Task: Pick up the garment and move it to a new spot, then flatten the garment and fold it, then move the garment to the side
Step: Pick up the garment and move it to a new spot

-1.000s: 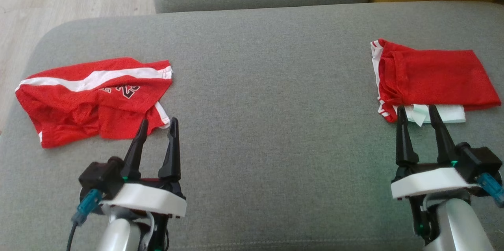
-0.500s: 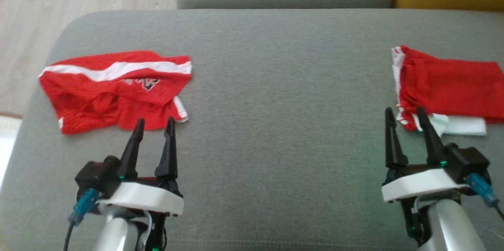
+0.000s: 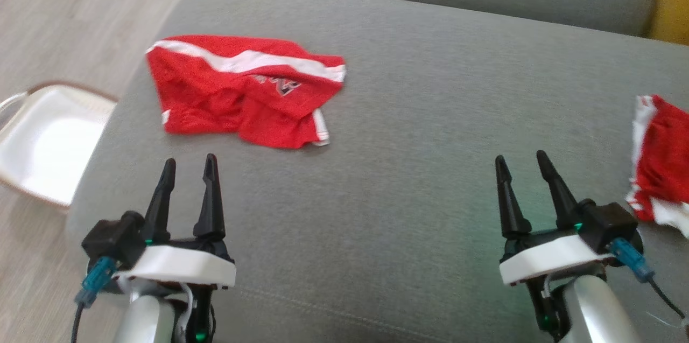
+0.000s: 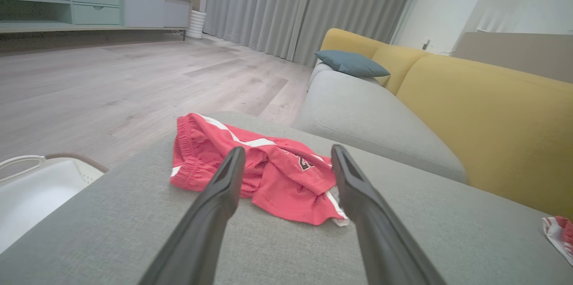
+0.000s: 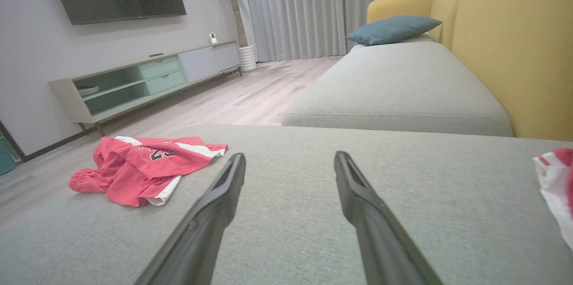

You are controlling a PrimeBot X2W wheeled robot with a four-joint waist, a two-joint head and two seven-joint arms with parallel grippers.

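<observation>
Though near the garment [image 3: 242,95], left hand [image 3: 190,158] spread, empty; right hand [image 3: 520,155] alike

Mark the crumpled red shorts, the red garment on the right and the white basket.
crumpled red shorts [image 3: 226,100], head view, red cloth below stripe.
red garment on the right [image 3: 665,154], head view, red cloth near its white trim.
white basket [image 3: 46,144], head view, bare inside floor.
</observation>
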